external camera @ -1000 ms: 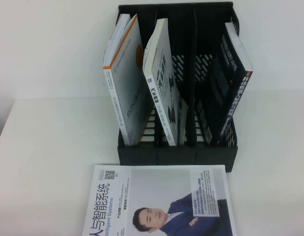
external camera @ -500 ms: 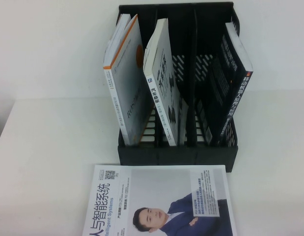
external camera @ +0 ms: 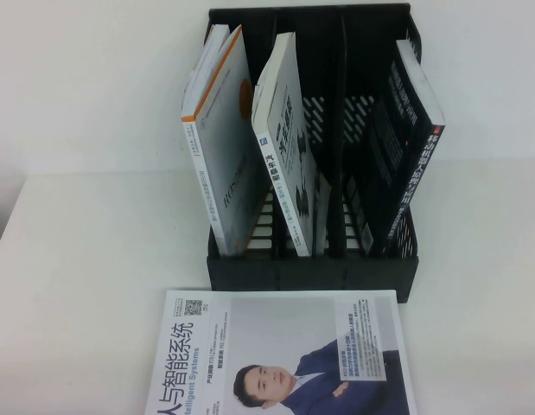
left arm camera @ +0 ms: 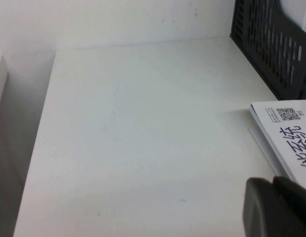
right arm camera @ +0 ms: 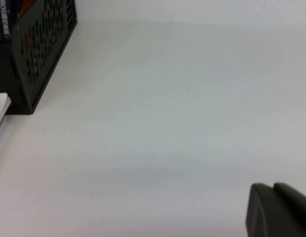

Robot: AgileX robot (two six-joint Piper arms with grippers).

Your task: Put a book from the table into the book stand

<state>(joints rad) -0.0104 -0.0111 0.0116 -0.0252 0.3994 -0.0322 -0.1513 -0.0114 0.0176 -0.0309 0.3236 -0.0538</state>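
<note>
Black slotted book stand [external camera: 312, 259] sits at the table's [external camera: 85, 277] 12 o'clock edge, against the white wall. Three books are upright in it. An orange-edged white book [external camera: 226, 147] stands in the 9 o'clock slot, leaning toward 9. A white book with a blue spine tag [external camera: 286, 147] is in the next slot over, also tilted toward 9. A dark-covered book [external camera: 405, 156] is in the 3 o'clock slot, leaning toward 3. Only a divider stands between the white book and the dark one.

The target magazine [external camera: 280, 354] lies flat, face up, at 6 o'clock from the stand. Its top edge is just short of the stand's front wall, and I can't tell if they touch. The cover shows a man in a dark suit, large Chinese title characters down the 9 o'clock side and a QR code in the top corner. Its lower edge is cut off by the frame.

Neither arm shows in the high view.

The left gripper [left arm camera: 279, 207] appears only as a dark tip in the left wrist view, above bare table just beside the magazine's QR corner [left arm camera: 286, 114], with the stand's perforated side wall [left arm camera: 271, 44] beyond. The claw is shut; nothing is visibly held.

The right gripper [right arm camera: 279, 210] is likewise a dark tip in the right wrist view, over bare table well apart from the stand's other side wall [right arm camera: 41, 54]. It is also shut; nothing is visibly held.
</note>
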